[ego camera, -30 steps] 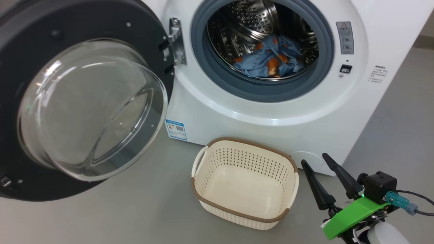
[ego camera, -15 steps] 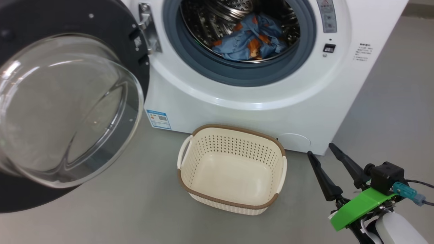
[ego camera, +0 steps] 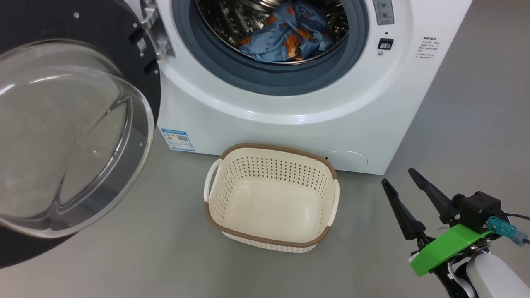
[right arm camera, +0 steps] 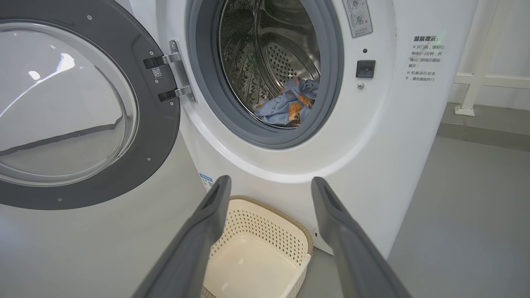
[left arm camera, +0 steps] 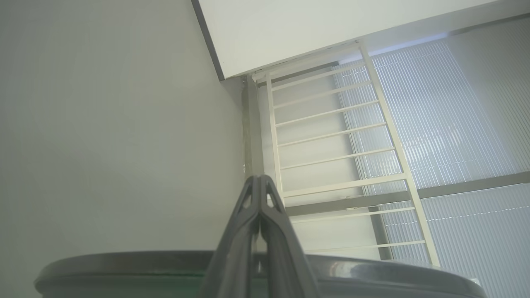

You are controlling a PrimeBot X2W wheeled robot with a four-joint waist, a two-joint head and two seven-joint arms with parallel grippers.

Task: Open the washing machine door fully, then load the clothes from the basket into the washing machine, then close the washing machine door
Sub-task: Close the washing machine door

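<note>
right end effector [ego camera: 396,176] wide, empty, clear of door [ego camera: 41,25] swing | left end effector [left arm camera: 258,182] pinched shut, empty | clothes [ego camera: 285,37] in drum, up-left of right end effector | basket [ego camera: 271,145] empty, just left of it | door open, closing likely next

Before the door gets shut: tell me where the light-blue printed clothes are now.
In the head view the light-blue clothes with orange-brown figures lie at top centre, inside the perforated steel drum, behind the grey rubber gasket, above the cream-white perforated basket.

Bright, even light, glare streaks on the washing machine door [ego camera: 62,136], and a hazy left wrist view.
</note>
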